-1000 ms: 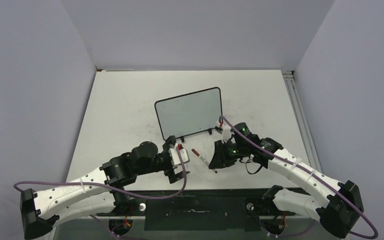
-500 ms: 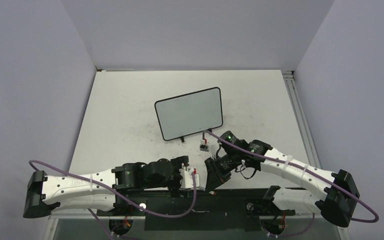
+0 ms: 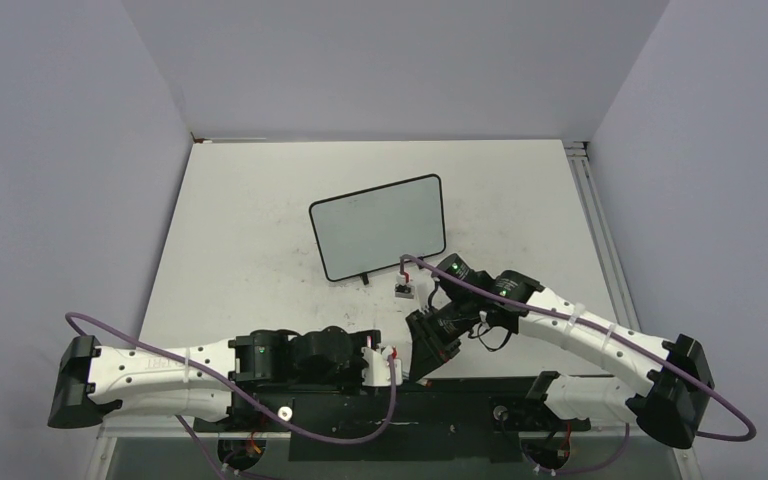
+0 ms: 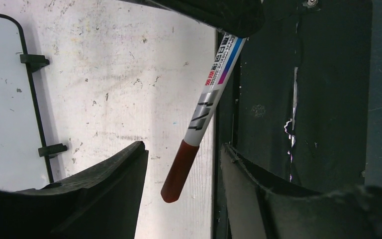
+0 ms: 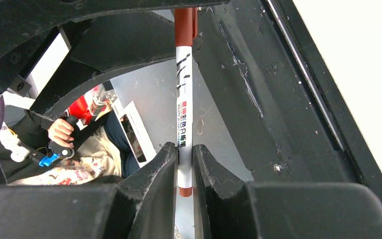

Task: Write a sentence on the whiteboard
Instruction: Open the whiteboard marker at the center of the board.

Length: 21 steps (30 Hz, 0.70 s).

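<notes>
Top external view shows the whiteboard [image 3: 378, 226] blank at worktop centre, writing not begun; right claw [image 5: 184, 164] clamps the marker [image 5: 183, 107], left claw [image 4: 181, 164] stands apart around its cap.

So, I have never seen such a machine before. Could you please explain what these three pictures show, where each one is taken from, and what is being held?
These are two white-and-black robot arms bolted at the near edge of a white smudged table. The wide picture comes from a fixed camera above and behind them. The other two come from small cameras on each wrist, so the dark shapes at the bottom are that arm's own fingers.

On the table stands a small black-framed whiteboard; no writing is visible on it from above.

The right claw is shut on a white marker pen with a dark red cap, pinching its rear end. In the left wrist view, the left claw is open around the capped end, not yet touching it. My guess is that it will pull the cap off.
</notes>
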### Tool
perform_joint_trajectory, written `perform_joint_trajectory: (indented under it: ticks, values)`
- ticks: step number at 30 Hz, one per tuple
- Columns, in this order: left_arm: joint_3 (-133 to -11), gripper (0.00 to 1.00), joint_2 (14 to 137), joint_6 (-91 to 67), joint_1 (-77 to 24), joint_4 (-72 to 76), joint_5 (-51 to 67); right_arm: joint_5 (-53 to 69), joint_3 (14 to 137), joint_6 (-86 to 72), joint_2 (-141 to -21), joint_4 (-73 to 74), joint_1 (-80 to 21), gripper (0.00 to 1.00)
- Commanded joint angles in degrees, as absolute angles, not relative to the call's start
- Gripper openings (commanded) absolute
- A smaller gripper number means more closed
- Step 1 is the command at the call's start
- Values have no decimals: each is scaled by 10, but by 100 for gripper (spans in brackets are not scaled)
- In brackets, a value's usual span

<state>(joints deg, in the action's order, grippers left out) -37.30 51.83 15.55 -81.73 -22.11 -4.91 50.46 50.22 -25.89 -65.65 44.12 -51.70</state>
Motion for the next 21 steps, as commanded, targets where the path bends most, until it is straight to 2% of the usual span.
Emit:
perform_joint_trajectory:
  ticks: [1,4,7,14,21]
  values:
    - [-392,51,512,147,-822,-223,-67,514,544,-236,-658,459,-518,5]
    - [-395,49,515,144,-823,-227,-68,514,553,-228,-658,470,-517,5]
    - [-397,41,520,144,-826,-229,-69,514,558,-221,-660,479,-518,5]
    - [-398,31,515,143,-830,-229,-89,500,566,-205,-664,498,-517,5]
    - [-398,11,500,134,-831,-231,-78,497,563,-211,-666,478,-517,5]
